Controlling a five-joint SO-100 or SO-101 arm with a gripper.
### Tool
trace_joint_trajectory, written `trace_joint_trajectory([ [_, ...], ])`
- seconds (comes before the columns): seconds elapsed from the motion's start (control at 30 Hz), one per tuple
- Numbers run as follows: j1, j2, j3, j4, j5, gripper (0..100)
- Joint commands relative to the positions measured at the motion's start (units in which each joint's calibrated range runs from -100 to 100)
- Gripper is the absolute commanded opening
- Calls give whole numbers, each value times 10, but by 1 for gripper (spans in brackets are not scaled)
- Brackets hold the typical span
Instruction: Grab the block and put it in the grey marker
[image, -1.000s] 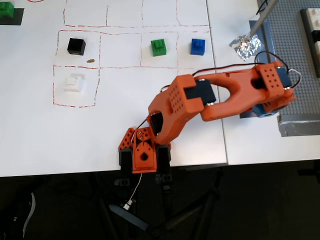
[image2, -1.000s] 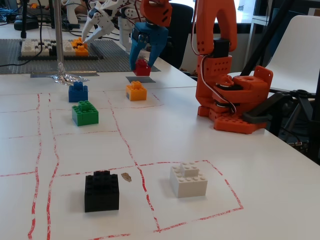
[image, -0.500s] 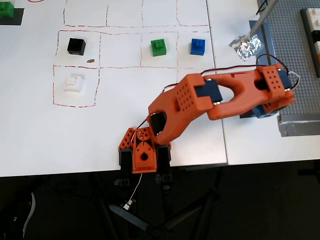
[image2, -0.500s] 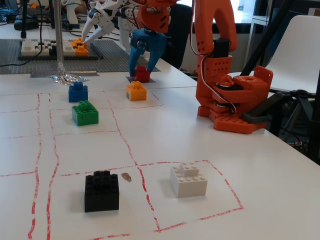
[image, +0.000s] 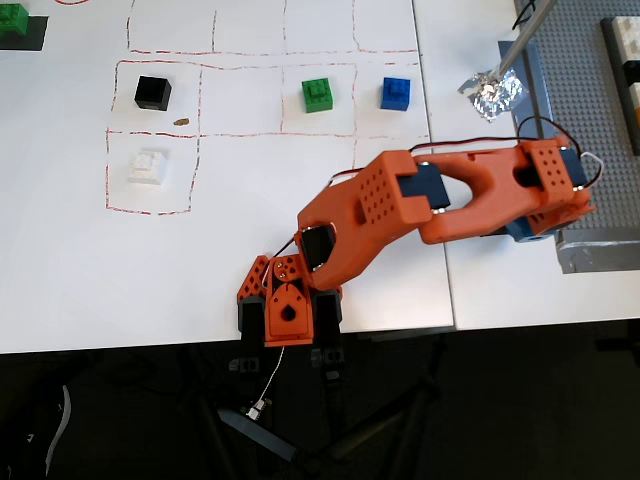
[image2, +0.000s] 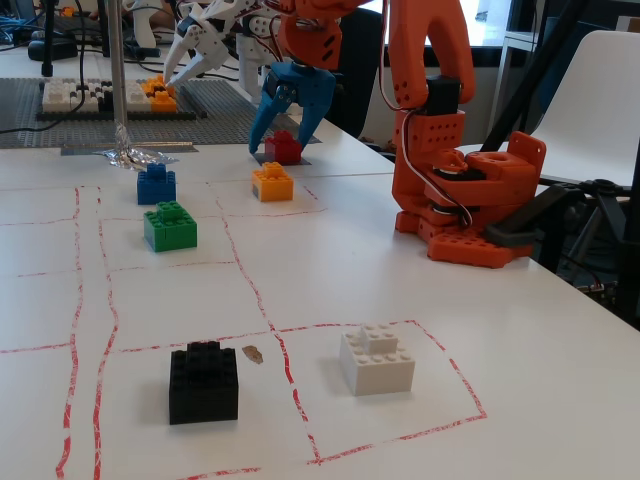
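Observation:
In the fixed view the red block (image2: 285, 150) stands on the grey marker (image2: 302, 160) at the far end of the table, just behind the orange brick (image2: 272, 183). My gripper (image2: 282, 132) has blue fingers (image2: 262, 125) that hang spread apart, one on each side of the block's top. It is open and holds nothing. In the overhead view only a blue part of the gripper (image: 522, 230) shows under the orange wrist. The block, the marker and the orange brick are hidden there by the arm.
Blue (image2: 156, 185), green (image2: 170, 225), black (image2: 203, 382) and white (image2: 377, 358) bricks stand in red dashed squares. A metal pole (image2: 118, 70) with foil (image2: 130, 155) and a grey baseplate (image2: 210, 100) lie behind. My base (image2: 465, 215) is at the right.

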Motion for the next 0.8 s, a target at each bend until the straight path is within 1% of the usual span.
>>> trace_joint_trajectory([
  [0.0,8,-76,-27,12,1,30],
  [0.1,6,-110,-33,65,6,32],
  [0.23,0,-160,-66,165,6,31],
  [0.37,-15,-209,-112,260,0,28],
  [0.43,-29,-238,-119,287,-8,26],
  [0.5,-47,-264,-127,315,-13,24],
  [0.63,-107,-317,-124,349,-41,17],
  [0.77,-190,-374,-85,365,-83,11],
])
